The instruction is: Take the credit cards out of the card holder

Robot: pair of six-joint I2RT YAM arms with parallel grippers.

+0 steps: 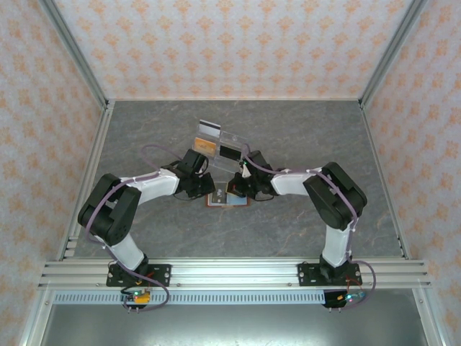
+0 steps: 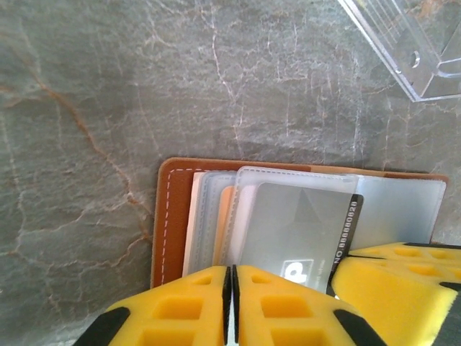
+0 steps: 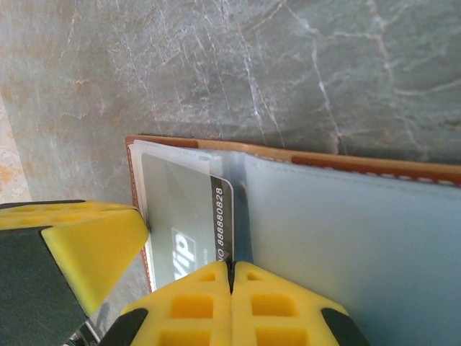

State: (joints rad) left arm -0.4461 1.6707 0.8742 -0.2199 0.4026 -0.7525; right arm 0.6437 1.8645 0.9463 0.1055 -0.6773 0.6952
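Though half hidden from above, card holder [image 1: 227, 199] open at mid-table.
Left gripper [image 2: 230, 277] slightly open over its near edge; right gripper [image 3: 231, 268] clenched at numbered end of grey card [image 3: 180, 209], pinch unclear. Orange card [image 2: 225, 216] a mere sliver. Bare table [image 1: 310, 216] all round; clear tray [image 1: 230, 148] behind.

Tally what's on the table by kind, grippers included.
Card holder: 1
Clear tray: 1
Grey card in the holder: 1
Cards at the tray, small in the top view: 3 (orange card, dark card, striped grey card)
Grippers: 2 (left gripper, right gripper)
Total: 8
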